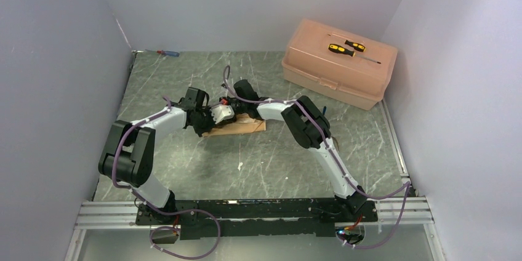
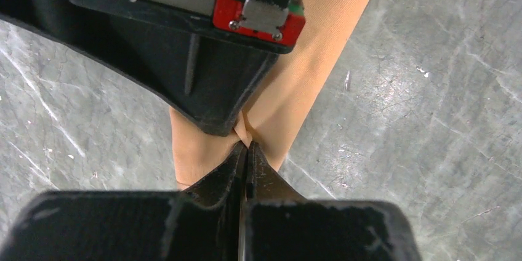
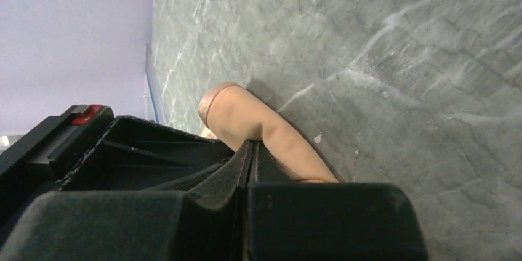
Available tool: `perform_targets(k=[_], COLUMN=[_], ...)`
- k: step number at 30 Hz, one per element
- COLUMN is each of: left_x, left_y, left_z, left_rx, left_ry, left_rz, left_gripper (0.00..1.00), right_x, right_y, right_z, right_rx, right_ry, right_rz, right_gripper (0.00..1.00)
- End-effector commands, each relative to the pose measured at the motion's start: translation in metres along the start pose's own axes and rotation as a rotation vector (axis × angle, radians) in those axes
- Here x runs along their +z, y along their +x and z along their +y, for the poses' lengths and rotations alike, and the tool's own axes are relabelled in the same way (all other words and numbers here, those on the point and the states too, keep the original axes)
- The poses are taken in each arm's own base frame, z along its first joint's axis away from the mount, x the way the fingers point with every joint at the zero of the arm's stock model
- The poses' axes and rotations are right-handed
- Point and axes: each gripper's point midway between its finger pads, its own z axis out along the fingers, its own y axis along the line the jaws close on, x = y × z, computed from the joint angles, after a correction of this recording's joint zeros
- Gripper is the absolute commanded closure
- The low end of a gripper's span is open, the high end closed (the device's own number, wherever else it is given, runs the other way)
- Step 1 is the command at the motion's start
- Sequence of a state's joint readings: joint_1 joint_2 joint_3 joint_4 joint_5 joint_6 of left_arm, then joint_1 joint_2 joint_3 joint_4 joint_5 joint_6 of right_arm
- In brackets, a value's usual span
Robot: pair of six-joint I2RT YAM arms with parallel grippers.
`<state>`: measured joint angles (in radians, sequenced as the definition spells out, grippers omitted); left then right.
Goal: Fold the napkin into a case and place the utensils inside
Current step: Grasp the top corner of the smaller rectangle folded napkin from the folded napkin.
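Left gripper [image 2: 247,150]: jaws were pressed together, with a small pucker of peach-orange cloth drawn up and pinched at their tips.
Right gripper [image 3: 251,150]: jaws were closed flat against each other, tips resting at the cloth; whether any fabric lay between them could not be told.
Grippers together: they met nose to nose over the cloth, the right one's black body with its red part just above the left fingertips in the left wrist view.
Napkin [image 2: 308,70]: it lay folded into a narrow band on the table, running away from the left fingertips; in the right wrist view one end was humped and rolled up off the surface.
Napkin's place [image 1: 243,127]: near the middle of the table, mostly hidden under both wrists in the top view.
Table [image 1: 277,162]: grey-green marbled surface.
Pink box [image 1: 338,61]: at the far right, well apart from the cloth, lid shut.
Yellow-and-black screwdrivers [image 1: 345,47]: two lay on the box lid.
Red-and-blue screwdriver [image 1: 167,53]: at the far left corner.
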<state>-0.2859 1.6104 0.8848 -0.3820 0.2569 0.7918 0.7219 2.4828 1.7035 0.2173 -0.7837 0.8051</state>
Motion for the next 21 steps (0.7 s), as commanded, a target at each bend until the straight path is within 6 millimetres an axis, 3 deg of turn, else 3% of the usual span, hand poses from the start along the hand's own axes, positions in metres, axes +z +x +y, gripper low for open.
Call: perform_targets(k=[1, 5, 8, 11, 12, 13, 17, 21], left_x=[0.005, -0.013, -0.040, -0.071, -0.079, -0.088, -0.104, -0.099], left_y=[0.032, 0.014, -0.014, -0.036, -0.038, -0.042, -0.038, -0.041], left_z=[-0.018, -0.013, -0.009, -0.001, 0.001, 0.005, 0.017, 0.022], left_rx=[-0.029, -0.034, -0.032, -0.068, -0.071, -0.049, 0.071, 0.220], left_ry=[0.048, 0.037, 0.047, 0.084, 0.096, 0.097, 0.082, 0.095], left_rz=[0.107, 0.063, -0.024, -0.117, -0.136, -0.165, -0.230, -0.274], left_gripper=[0.91, 0.72, 0.44, 0.38, 0.22, 0.16, 0.11, 0.06], right_x=[0.002, -0.004, -0.004, -0.004, -0.004, -0.004, -0.006, -0.007], right_y=[-0.006, 0.006, 0.016, 0.023, 0.024, 0.025, 0.027, 0.025], right_z=[-0.024, -0.047, -0.058, -0.066, -0.068, -0.069, -0.069, -0.066], right_rx=[-0.001, 0.003, 0.006, 0.011, 0.010, 0.012, 0.012, 0.013], right_ry=[0.129, 0.216, 0.234, 0.241, 0.243, 0.241, 0.236, 0.225], right_rz=[-0.053, -0.049, -0.026, -0.011, -0.007, -0.005, -0.004, -0.010], right_gripper=[1.00, 1.00, 1.00, 1.00, 1.00, 1.00, 1.00, 1.00])
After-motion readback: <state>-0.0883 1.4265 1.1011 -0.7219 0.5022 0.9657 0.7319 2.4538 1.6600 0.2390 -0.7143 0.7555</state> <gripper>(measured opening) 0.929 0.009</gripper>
